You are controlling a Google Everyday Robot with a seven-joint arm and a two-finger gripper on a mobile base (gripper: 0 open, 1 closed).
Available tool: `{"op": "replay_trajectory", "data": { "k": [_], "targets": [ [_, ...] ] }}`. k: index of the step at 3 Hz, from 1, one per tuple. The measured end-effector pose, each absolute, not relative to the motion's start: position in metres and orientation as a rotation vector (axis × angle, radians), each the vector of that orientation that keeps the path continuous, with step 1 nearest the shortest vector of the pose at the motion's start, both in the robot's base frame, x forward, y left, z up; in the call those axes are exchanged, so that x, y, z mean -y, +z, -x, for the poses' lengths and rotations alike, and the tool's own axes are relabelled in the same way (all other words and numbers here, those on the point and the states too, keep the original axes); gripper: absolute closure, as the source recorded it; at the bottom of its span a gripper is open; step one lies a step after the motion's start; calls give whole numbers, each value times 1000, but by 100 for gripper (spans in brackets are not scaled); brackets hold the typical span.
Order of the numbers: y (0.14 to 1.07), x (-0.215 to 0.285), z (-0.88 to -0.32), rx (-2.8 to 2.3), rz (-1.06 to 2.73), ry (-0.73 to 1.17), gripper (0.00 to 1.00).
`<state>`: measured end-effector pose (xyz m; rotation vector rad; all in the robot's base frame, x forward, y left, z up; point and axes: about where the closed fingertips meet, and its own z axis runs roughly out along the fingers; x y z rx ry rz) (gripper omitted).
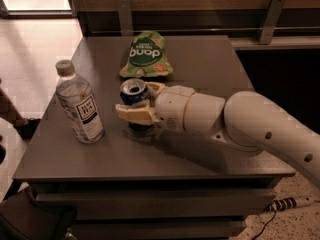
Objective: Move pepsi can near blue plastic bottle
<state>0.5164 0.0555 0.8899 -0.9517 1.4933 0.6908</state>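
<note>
1. The white robot arm (pixel 260 126) reaches in over the right edge of the flat grey bench (pixel 210 59).
2. Its gripper (pixel 135 99) is near the middle of the bench, a bit to the left.
3. The two cream fingers (pixel 136 115) are opening around the small dark blue metal pepsi can (pixel 133 92) with a silver top, one finger in front and one behind.
4. The pepsi can is upright. You cannot tell if its bottom touches the bench.
5. The tall clear plastic bottle (pixel 80 109) with a grey-white cap stands upright by the left edge, near the can but not touching it.
6. A crinkly green snack bag (pixel 145 56) lies flat toward the back edge, just behind the can.
</note>
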Motion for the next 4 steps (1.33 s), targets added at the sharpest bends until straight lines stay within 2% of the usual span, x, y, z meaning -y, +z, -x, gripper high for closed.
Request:
{"op": "replay_trajectory", "data": {
  "k": [3, 4],
  "targets": [
    [891, -61, -514, -1489, 961, 694, 5],
    [891, -62, -514, -1488, 963, 695, 0]
  ]
}}
